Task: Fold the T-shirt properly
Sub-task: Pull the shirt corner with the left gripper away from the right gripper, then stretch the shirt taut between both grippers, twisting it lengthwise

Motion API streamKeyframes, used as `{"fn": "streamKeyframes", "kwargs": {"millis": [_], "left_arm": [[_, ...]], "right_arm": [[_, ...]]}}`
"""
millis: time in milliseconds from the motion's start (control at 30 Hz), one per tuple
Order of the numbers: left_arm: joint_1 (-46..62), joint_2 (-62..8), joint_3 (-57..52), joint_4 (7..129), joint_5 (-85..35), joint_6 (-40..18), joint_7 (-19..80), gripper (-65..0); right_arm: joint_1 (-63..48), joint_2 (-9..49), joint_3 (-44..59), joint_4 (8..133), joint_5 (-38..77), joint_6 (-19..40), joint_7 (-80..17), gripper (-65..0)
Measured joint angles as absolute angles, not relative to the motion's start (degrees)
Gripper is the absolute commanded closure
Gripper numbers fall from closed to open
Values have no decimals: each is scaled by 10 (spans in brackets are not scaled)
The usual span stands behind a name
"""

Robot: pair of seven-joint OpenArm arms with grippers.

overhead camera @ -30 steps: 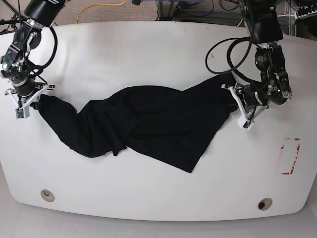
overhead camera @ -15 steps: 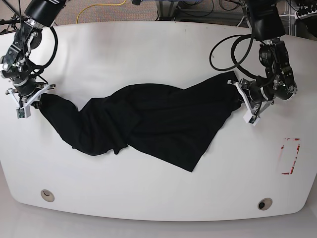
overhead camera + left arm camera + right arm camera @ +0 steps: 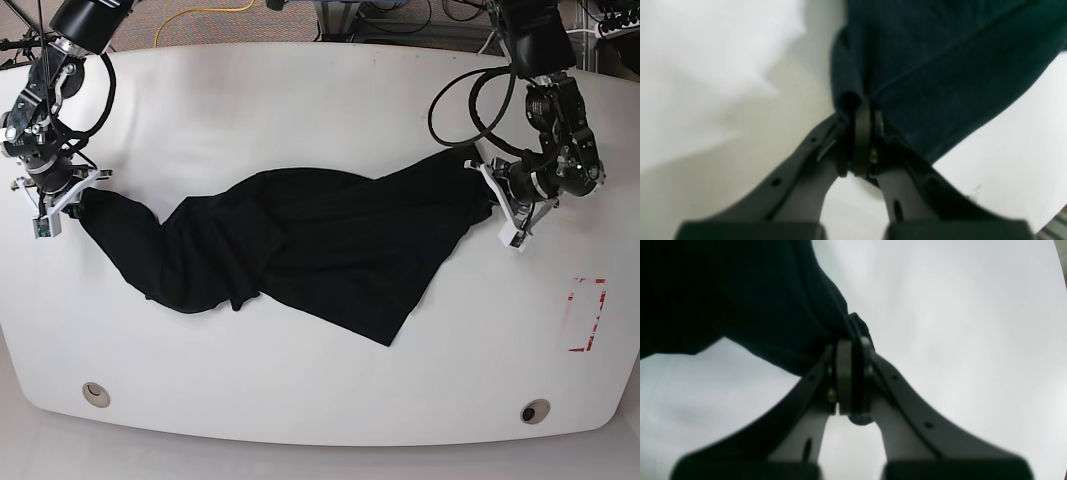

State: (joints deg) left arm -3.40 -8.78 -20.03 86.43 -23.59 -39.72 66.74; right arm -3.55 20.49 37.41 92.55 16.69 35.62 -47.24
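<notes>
The shirt (image 3: 300, 250) lies mid-table (image 3: 300, 90), stretched in a loose band from 9 o'clock to 3 o'clock, with a pointed flap hanging toward 5 o'clock and a bunched lobe toward 7 o'clock. It is not flat: heavy creases and overlapped layers run through the middle.

Left gripper (image 3: 862, 140), at the 3 o'clock end: jaws closed narrow, pinching a fold of shirt edge; the wrist view shows cloth drawn into the pads and fanning away toward 12 to 2 o'clock.

Right gripper (image 3: 853, 373), at the 9 o'clock end: jaws likewise closed tight on a gathered corner of cloth, the rest spreading off toward 10 o'clock.

Handling judgement:
- Soft, limp and light, so it will sag between the two holds and hold no shape of its own.
- Thin knit bunches easily; a pinch may catch more than one layer. From the wrist views I cannot tell how many layers each jaw has.
- Not fragile and not very slippery, though a small bite near the edge could pull free under tension.
- Best holds are at hems, seams or corners, where the cloth is doubled and stiffer. Both present grips look to be at such ends.
- Black on black hides seams and sleeves; which end is collar or hem I cannot tell.

Likely need: even outward tension to spread it before any fold.
</notes>
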Motion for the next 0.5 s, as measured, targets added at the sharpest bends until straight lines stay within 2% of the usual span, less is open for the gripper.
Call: {"fn": "streamKeyframes", "kwargs": {"millis": [500], "left_arm": [[-65,-98,-234,1009,-239,-399,776,0]], "right_arm": [[-6,211,379,925,167,356,-477,0]]}}
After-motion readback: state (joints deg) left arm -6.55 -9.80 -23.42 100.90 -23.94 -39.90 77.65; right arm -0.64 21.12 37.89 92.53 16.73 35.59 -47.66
